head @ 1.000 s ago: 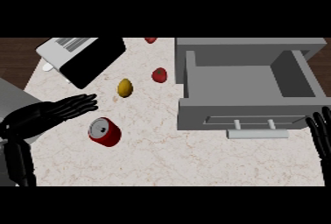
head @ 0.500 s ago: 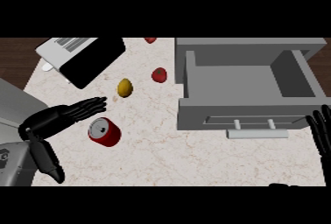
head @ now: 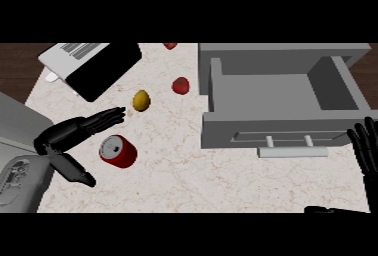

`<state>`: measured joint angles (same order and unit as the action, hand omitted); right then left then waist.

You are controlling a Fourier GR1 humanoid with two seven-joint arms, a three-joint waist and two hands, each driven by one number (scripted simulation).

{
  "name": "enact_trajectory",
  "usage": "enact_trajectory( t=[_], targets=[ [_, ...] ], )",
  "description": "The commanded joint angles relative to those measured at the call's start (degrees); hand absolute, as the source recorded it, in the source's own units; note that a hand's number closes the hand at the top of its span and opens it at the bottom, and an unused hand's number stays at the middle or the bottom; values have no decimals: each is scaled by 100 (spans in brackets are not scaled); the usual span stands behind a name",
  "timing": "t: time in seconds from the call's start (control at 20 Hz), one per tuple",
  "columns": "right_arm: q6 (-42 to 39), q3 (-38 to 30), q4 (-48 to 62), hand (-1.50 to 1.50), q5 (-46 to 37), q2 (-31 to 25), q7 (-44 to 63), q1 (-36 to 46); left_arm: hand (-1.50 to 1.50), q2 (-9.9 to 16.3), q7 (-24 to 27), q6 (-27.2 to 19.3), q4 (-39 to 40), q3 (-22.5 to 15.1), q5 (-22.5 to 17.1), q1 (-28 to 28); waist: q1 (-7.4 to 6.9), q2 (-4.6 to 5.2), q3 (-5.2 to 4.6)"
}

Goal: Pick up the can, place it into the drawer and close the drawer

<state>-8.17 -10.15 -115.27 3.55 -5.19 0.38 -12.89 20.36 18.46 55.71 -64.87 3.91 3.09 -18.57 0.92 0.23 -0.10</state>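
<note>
1. The drawer (head: pixel 284 100) stands pulled open well off to the right of the left hand, nothing showing inside its grey tray; its handle (head: pixel 293 151) lies close beside the right hand; the top of the cabinet is cut off by the view's edge.
2. The left hand (head: pixel 74 132) hovers over the counter (head: pixel 214 175) with fingers straight and reaching forward, thumb hanging down toward the near edge, holding nothing; it is clearly the nearer hand to the job.
3. The right hand (head: pixel 365 150) rests open at the view's right edge, fingers up; most of it is cut off.
4. The can (head: pixel 118 151) stands upright just right of the left hand's palm, sitting in the gap between fingers and thumb but, as far as I can judge, not yet touched; its long axis runs vertically, silver top facing up; a closing grasp looks like the coming step.
5. A yellow fruit (head: pixel 141 100) sits just beyond the fingertips; a red one (head: pixel 180 85) farther right.
</note>
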Motion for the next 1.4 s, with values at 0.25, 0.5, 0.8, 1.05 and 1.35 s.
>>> enact_trajectory(
  t=[0.25, 0.5, 0.8, 1.05, 1.35],
  targets=[
    [-5, 238, -165, -150, -217, 153, -20, -157, -150, 418, 2141, 84, 1159, -587, 790, -119, 55, 23, -9],
    [-113, -24, -79, -150, -25, 55, -148, -247, -150, 607, 2658, -145, 1700, -889, 875, -311, 85, 23, -5],
    [-99, -53, -138, -150, 159, 62, 64, -25, -150, 636, 2985, -439, 2555, -1154, 919, -777, 130, 46, -9],
    [-60, 37, -217, -150, -53, 124, -16, -162, -150, 334, 3233, -993, 3206, -1442, 1108, -889, 123, 39, -8],
    [-136, -181, -213, -150, 248, 33, 110, -72, -150, 394, 3574, -1021, 3419, -1723, 1141, -1005, 92, 27, -4]
  ],
)
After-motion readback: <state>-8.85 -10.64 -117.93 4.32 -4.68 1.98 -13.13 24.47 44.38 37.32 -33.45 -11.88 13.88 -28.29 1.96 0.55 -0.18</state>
